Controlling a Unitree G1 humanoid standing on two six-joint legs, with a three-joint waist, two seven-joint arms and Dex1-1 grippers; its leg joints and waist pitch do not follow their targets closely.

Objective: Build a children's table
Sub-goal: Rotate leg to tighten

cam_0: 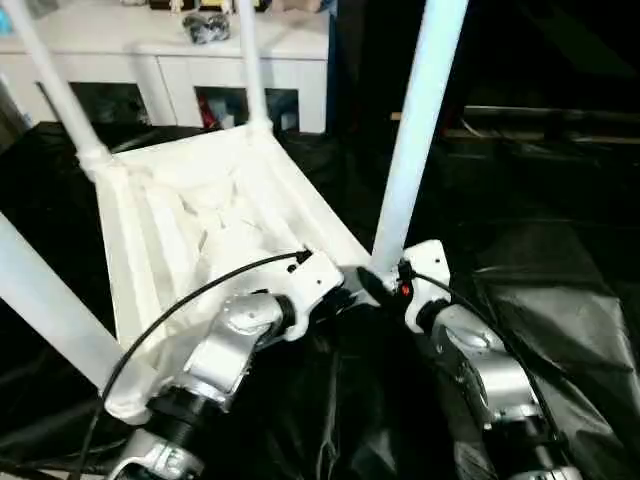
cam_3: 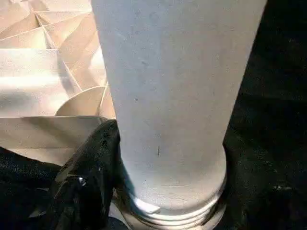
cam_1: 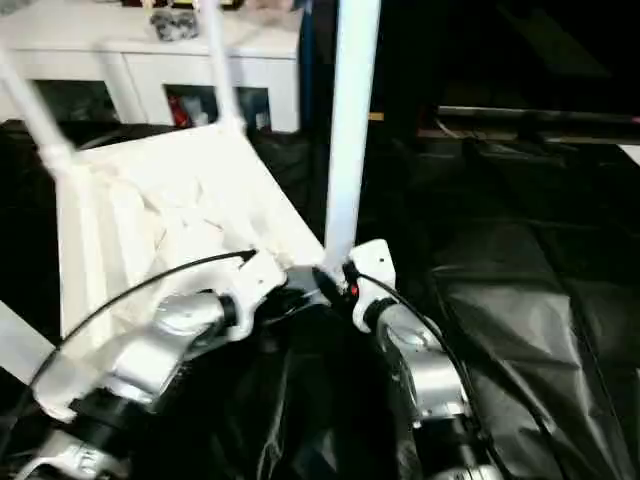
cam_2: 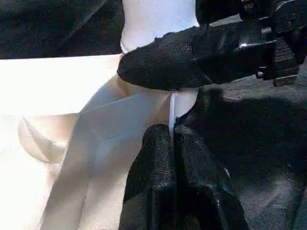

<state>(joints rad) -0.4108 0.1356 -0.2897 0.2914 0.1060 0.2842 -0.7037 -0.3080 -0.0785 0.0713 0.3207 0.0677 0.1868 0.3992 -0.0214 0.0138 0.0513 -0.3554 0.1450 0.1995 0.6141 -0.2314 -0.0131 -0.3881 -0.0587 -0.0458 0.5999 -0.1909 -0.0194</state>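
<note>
The children's table lies upside down on black cloth, its ribbed white top [cam_0: 200,220] facing up. Legs stand in the far-left corner [cam_0: 55,85], the far corner [cam_0: 250,60] and the near-left corner [cam_0: 50,310]. A fourth leg [cam_0: 415,130] rises from the near-right corner socket. My right gripper [cam_0: 382,272] is partly open around that leg's base [cam_3: 168,120], with one finger [cam_3: 91,167] against its side. My left gripper [cam_0: 345,292] is shut on the thin rim [cam_2: 171,112] of the top just beside that corner, its fingertips [cam_2: 156,153] pinching the edge.
A white cabinet [cam_0: 180,60] with glass doors stands behind the table, with small dark items [cam_0: 205,28] on its top. Wrinkled black cloth [cam_0: 560,300] covers the surface to the right and front. A black cable [cam_0: 180,310] loops over my left forearm.
</note>
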